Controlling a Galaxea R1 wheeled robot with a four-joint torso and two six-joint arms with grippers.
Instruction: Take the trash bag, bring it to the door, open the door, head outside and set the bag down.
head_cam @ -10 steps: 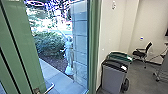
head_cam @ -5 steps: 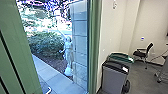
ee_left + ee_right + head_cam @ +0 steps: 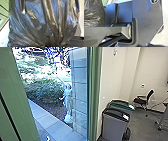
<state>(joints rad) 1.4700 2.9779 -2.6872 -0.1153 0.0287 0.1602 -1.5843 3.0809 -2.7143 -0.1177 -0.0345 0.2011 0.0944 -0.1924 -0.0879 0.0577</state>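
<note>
Across both wrist views: trash bag (image 3: pixel 37 25); head view: open door (image 3: pixel 18 97), bins (image 3: pixel 114 125). Arm poses, grippers' hold: can't tell.

So my brightest light is the daylight outside, blowing parts of the foliage (image 3: pixel 37 68) out to white, with purple fringing up top. The paving (image 3: pixel 53 128) has a pretty strong blue cast, while the indoor wall (image 3: pixel 112 77) looks softer and creamier. On my left wrist cam, the trash bag (image 3: pixel 37 18) throws bluish and tan glare between dark folds.
</note>
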